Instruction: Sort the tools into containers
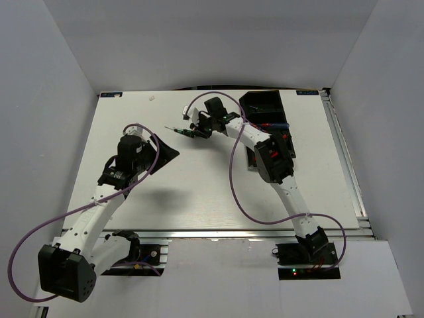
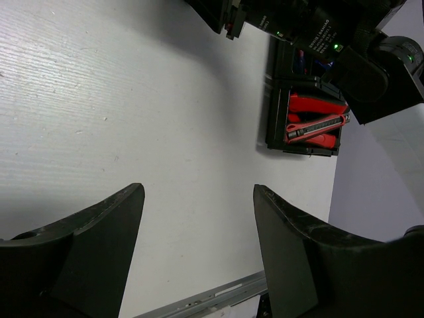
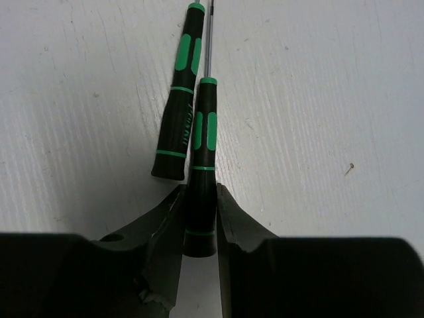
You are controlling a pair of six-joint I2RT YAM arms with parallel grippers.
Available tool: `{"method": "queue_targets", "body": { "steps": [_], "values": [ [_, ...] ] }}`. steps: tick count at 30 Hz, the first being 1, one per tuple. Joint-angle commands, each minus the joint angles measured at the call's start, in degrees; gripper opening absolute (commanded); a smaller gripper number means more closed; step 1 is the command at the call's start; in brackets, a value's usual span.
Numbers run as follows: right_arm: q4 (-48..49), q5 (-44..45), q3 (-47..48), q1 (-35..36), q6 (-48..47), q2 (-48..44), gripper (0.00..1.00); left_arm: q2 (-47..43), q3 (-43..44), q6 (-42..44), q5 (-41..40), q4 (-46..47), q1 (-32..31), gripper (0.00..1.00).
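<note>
Right tool pinching butt of nearer black-and-green screwdriver — shaft pointing away from wrist, left tool wide.

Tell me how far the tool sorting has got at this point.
Done: red knives lie in one end compartment of the black tray. In hand: the right gripper is closed on one green-and-black screwdriver, not yet carried to the tray. Left: a second screwdriver lies on the table beside it. The left gripper hangs open and empty.
</note>
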Motion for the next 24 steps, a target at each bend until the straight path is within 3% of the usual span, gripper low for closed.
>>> {"method": "queue_targets", "body": {
  "steps": [1,11,16,19,24],
  "values": [
    [-6.59,0.14,-2.84,-1.27,-1.13,-0.92,0.28,-0.31,0.20,0.16,-0.27,-0.01,0.39,0.78],
    [-9.94,-1.09,-9.07,-2.24,-0.17,-5.74,0.11,0.22,-0.33,0.07,0.09,0.87,0.48,0.78],
    [-12.75,-2.58,-18.12,-2.68,0.45,-10.67,0.10,-0.22,-0.77,0.16,-0.18,0.96,0.48,0.78],
    [-13.19,-3.11,-23.47,-2.77,-0.25,-14.18,0.16,0.13,-1.21,0.16,0.00,1.83,0.48,0.78],
    [-12.93,-2.76,-25.08,-2.68,-0.08,-14.81,0.39,1.10,-1.03,0.07,0.96,2.71,0.48,0.78]
  ]
}}
